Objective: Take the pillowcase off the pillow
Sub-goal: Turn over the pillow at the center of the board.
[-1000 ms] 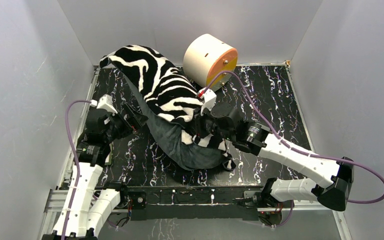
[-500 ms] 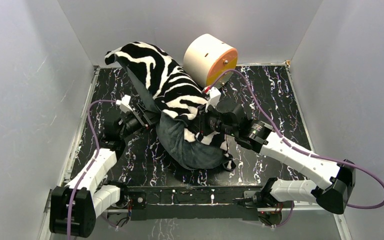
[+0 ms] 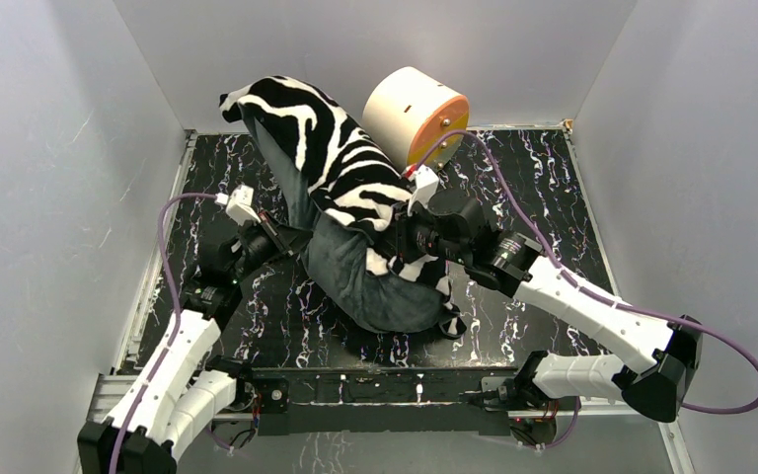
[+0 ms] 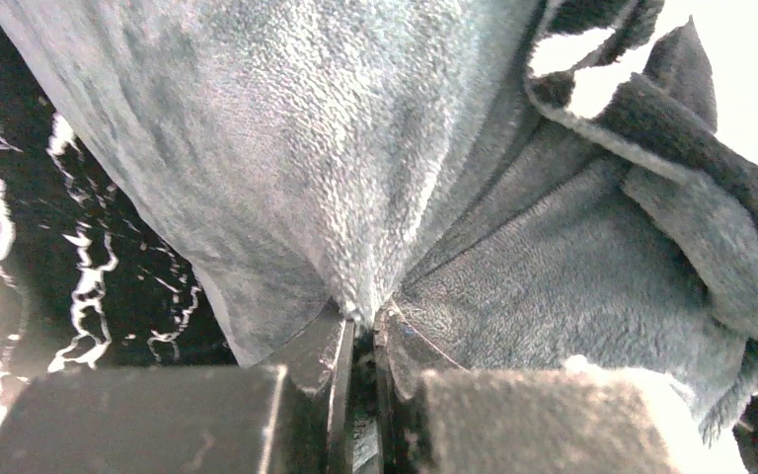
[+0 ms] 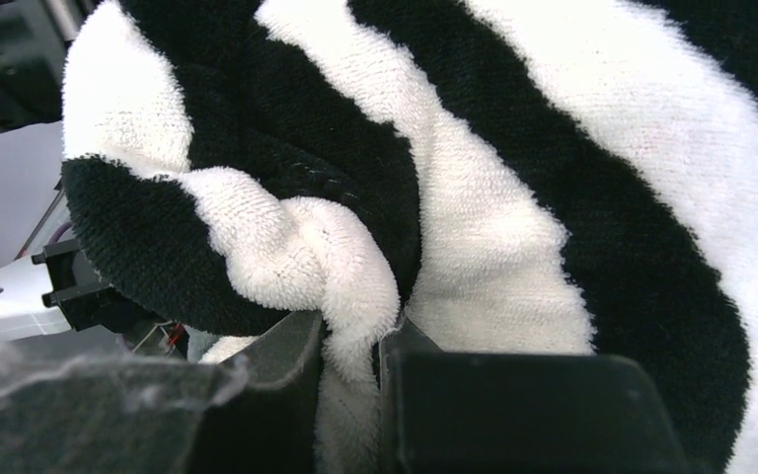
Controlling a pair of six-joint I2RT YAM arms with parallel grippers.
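Note:
The pillowcase (image 3: 341, 163) lies slantwise across the table, zebra stripes on top and dark grey plush (image 3: 365, 281) underneath, bulging as if filled. The pillow itself is hidden inside it. My left gripper (image 3: 296, 237) presses into the grey side from the left and is shut on a pinch of the grey fabric (image 4: 365, 296). From the right, my right gripper (image 3: 400, 242) is shut on a fold of the striped fabric (image 5: 355, 336). Both grips sit at the middle of the bundle, a short way apart.
A cream-and-orange cylinder (image 3: 415, 117) lies on its side at the back, beside the right side of the bundle. Grey walls close in the black marbled tabletop (image 3: 533, 193) on three sides. The purple cable (image 3: 493, 173) of my right arm arcs over the table.
My left arm has swung right to the bundle and its jaws have closed on the grey fabric. The bundle's far end has shifted slightly right and up. The right gripper kept its hold.

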